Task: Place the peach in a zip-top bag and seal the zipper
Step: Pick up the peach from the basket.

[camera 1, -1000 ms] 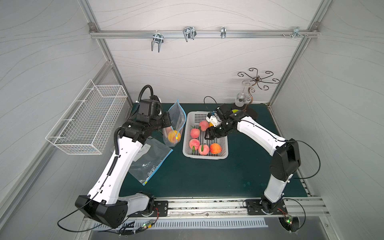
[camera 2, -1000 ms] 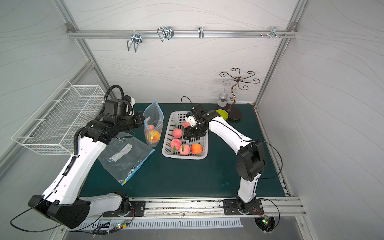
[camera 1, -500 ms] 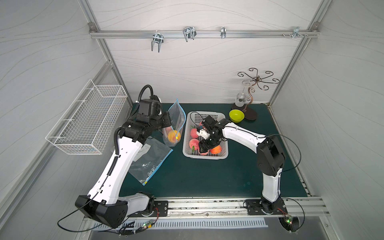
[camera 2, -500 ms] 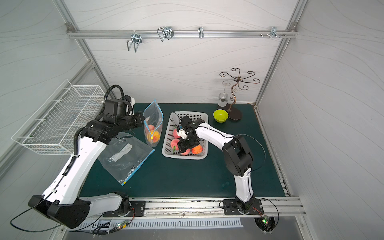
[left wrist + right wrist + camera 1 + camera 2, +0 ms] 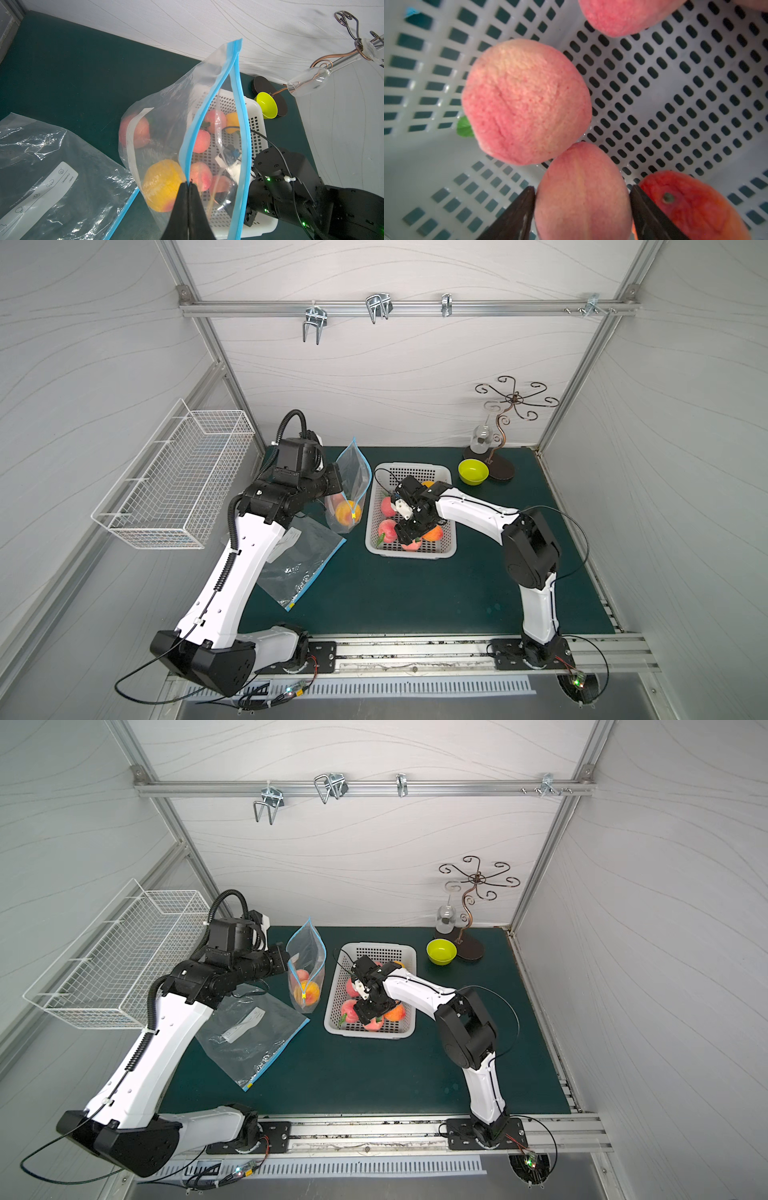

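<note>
A clear zip-top bag with a blue zipper stands upright, mouth open, left of the white basket. It holds a pink and a yellow-orange peach. My left gripper is shut on the bag's zipper edge and holds it up. My right gripper reaches down into the near part of the basket. Its fingers press against both sides of a pink peach, which still lies among several other peaches. In both top views the gripper hides most of that peach.
A second zip-top bag lies flat on the green mat in front of the left arm. A lime-green bowl and a copper stand with a hanging glass sit at the back right. A wire basket hangs on the left wall.
My right arm has dropped onto a peach, jaws closing in. The left arm and bag have stayed still.
</note>
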`<state>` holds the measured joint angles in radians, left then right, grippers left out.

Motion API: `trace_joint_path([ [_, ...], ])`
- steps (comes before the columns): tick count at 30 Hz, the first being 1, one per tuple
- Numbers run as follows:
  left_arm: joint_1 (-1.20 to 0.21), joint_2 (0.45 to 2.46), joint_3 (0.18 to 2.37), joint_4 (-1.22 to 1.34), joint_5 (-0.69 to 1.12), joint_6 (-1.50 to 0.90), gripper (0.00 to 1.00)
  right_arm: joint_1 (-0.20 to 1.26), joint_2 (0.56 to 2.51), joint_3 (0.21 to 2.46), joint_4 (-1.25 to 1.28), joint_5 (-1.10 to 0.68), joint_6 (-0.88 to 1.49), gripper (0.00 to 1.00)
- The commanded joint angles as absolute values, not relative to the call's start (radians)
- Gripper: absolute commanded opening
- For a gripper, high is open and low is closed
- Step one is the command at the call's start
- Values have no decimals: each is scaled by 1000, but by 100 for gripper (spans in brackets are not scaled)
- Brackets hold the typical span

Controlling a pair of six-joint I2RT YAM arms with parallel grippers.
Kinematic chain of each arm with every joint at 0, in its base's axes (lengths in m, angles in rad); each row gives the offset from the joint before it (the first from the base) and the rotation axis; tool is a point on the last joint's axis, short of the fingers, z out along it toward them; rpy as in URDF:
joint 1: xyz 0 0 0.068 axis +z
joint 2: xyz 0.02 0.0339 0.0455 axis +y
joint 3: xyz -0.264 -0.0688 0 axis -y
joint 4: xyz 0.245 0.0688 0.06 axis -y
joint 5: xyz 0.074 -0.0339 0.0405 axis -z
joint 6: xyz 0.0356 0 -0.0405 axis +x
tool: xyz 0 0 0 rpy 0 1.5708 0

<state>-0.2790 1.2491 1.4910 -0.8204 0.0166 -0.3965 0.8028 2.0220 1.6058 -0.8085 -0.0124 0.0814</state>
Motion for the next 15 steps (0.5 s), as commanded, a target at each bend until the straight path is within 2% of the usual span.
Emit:
trace_joint_path([
  [1,-275,1244,1523,-781,23,-387,0,816,2061,1626,-837,39,71,70],
  [5,-275,1240,1522,-780,21,-388,0,828,2078,1623,-857,48,51,68],
  [9,-275,1240,1520,-778,26,-391,0,830,2079,1626,-860,46,65,60],
  [15,-275,1235,1519,-777,38,-390,0,797,1960,1646,-833,-25,113,54],
])
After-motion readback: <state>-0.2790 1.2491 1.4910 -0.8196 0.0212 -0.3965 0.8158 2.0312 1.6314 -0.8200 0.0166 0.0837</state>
